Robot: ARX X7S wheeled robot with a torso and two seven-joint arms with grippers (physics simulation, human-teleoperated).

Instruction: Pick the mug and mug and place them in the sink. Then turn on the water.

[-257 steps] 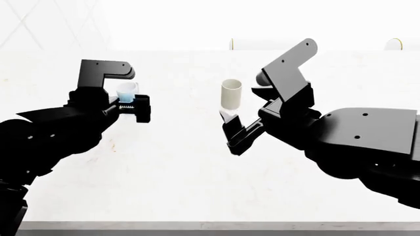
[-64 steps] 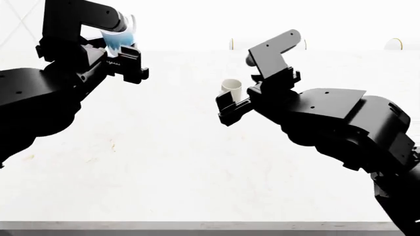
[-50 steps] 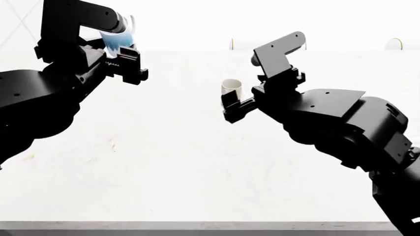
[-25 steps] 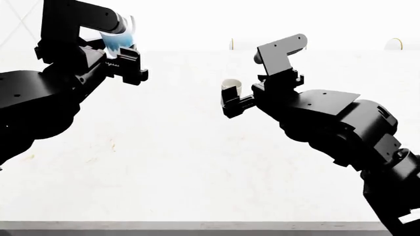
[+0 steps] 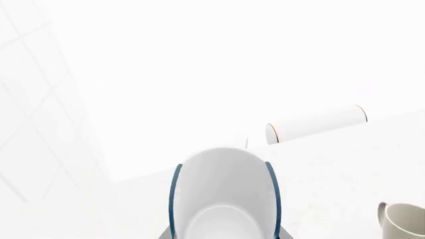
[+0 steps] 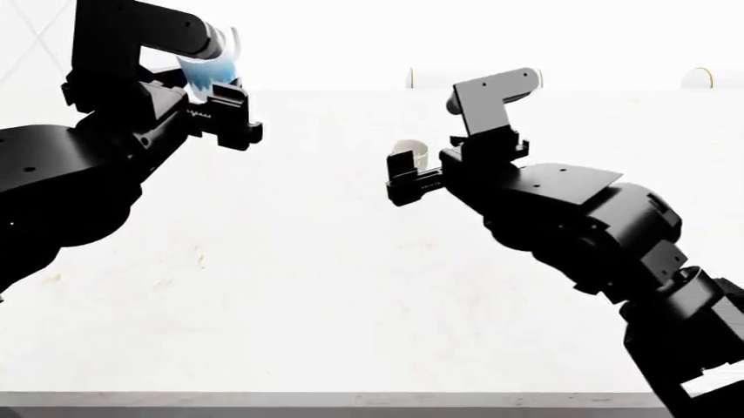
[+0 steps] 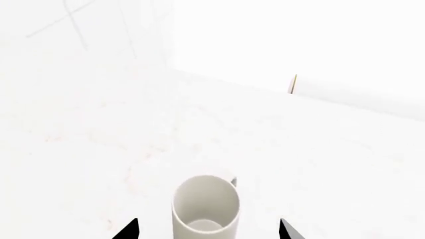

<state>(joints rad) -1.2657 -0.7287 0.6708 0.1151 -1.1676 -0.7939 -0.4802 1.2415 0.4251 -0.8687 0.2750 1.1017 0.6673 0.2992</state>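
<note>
The white mug with the blue pattern [image 6: 216,72] hangs high at the left, tilted, with my left gripper [image 6: 223,111] shut on it; in the left wrist view its open mouth [image 5: 224,199] fills the lower middle. On the white counter [image 6: 302,287] stands the plain cream mug [image 6: 409,153], upright. My right gripper [image 6: 409,180] is open at its near side. In the right wrist view the cream mug [image 7: 206,205] sits between the two spread black fingertips [image 7: 130,230], untouched. The same cream mug [image 5: 405,221] shows in the left wrist view. The sink is out of view.
Two white cylinders lie at the back of the counter, one behind the right arm [image 6: 415,78] and one at the far right [image 6: 699,78]; the left wrist view shows one [image 5: 315,124] on its side. A tiled wall [image 6: 41,39] rises at the left. The counter's front edge [image 6: 348,399] runs below.
The left gripper has lifted the blue-patterned mug off the counter and now holds still. The right gripper has moved in, still open, around the cream mug, its wrist turning more upright.
</note>
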